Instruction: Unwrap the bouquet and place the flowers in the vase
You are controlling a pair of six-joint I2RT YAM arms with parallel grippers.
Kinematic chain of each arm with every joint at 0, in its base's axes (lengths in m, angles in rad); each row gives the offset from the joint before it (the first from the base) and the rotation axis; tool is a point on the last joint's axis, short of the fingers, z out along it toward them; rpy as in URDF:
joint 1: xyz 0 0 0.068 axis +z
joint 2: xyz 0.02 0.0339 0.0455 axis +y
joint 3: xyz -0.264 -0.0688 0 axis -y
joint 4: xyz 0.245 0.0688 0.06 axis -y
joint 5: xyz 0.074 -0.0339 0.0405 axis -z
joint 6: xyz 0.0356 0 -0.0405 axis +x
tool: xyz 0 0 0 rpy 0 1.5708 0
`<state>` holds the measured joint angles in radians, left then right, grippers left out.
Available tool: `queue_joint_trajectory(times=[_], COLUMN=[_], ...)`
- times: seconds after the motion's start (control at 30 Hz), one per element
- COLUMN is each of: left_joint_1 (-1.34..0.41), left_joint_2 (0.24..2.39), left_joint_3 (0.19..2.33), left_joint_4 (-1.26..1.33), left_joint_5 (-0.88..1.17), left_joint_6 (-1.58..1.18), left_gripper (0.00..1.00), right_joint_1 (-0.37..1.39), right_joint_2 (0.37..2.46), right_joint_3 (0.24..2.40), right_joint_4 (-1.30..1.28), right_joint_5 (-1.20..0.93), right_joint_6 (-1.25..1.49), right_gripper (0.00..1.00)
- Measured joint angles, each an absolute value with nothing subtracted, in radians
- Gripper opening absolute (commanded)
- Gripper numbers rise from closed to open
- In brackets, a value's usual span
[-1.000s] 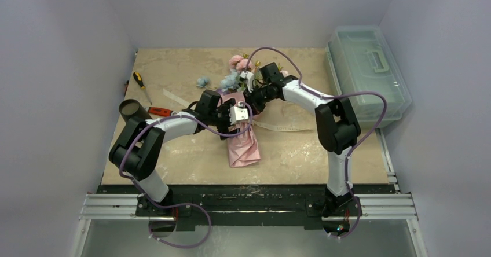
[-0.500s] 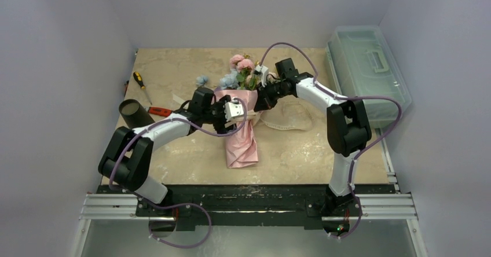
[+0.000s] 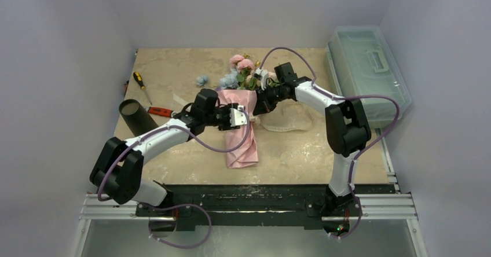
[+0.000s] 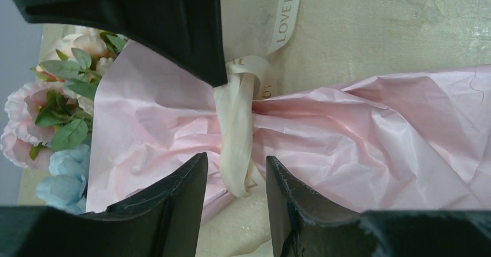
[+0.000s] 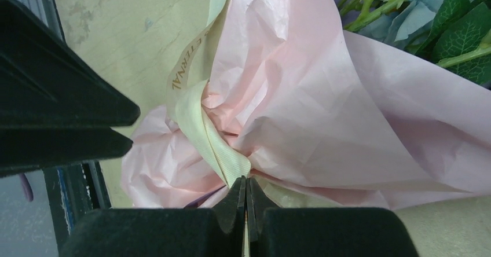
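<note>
Top external: a beige desk (image 3: 301, 153) with walls on three sides. A clear lidded box (image 3: 370, 66) sits at its far right edge. Both arms bend inward and meet mid-desk over the bouquet (image 3: 244, 144). It lies flat, with the heads toward the far wall and the paper tail toward the arm bases. The dark vase (image 3: 134, 113) is at the left edge with its round mouth showing, well apart from the bouquet. Only this view takes in the vase, the box, a yellow-handled screwdriver (image 3: 139, 79), a red-handled tool (image 3: 159, 111) beside the vase and a loose pale-blue bloom (image 3: 202, 81).

Left wrist: close on the bouquet's neck. The paper is pink and heavily crinkled, pinched in by a cream ribbon (image 4: 234, 129) knotted on one side. The left fingers (image 4: 185, 190) stand parted, one on each side of the ribbon band, with a thin gap between each finger and the ribbon. The flowers (image 4: 63, 124) show at frame left: pink and pale-blue heads with green leaves. A ribbon tail running off has the lettering "LOVE IS E".

Right wrist: the same neck seen from the other side. The right fingers (image 5: 240, 196) are pressed together with the ribbon pinched between their tips. A ribbon tail here is printed "ETERNAL". Green stems and leaves show in the upper right corner, inside the paper's open mouth.
</note>
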<state>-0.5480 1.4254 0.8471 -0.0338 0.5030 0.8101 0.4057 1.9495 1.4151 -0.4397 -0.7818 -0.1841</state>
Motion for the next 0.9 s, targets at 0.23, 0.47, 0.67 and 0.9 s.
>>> queue_joint_trajectory(times=[0.23, 0.47, 0.67, 0.9], left_joint_1=[-0.598, -0.615, -0.616, -0.616], left_joint_2=[1.485, 1.575, 1.588, 1.582], left_joint_3=[0.849, 0.86, 0.86, 0.849], left_joint_4=[-0.001, 0.036, 0.062, 0.081], left_joint_5=[0.478, 0.435, 0.398, 0.342], left_joint_6=[0.832, 0.831, 0.817, 0.795], left_gripper=[0.39, 0.34, 0.19, 0.0], right_joint_1=[0.406, 0.406, 0.406, 0.406], right_joint_2=[1.949, 1.949, 1.949, 1.949], right_joint_3=[1.415, 1.415, 1.415, 1.415], right_joint_4=[-0.419, -0.409, -0.407, -0.426], right_joint_5=[-0.781, -0.781, -0.782, -0.782], right_joint_6=[-0.162, -0.15, -0.15, -0.167], right_gripper=[0.0, 0.0, 0.0, 0.0])
